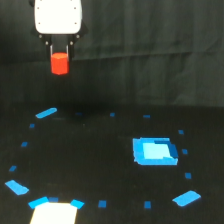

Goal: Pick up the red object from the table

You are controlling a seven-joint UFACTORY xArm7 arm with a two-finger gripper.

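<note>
Red object (59,63) hangs clamped in the hand (59,56), above the blue-taped black table (100,155).

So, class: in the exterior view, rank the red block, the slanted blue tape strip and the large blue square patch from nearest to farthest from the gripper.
1. Red block, between the fingers.
2. Slanted blue tape strip, below on the table.
3. Large blue square patch, toward the view's lower right.

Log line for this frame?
gripper: shut on small red-orange block | block: lifted off black table | phase: pick done
</note>
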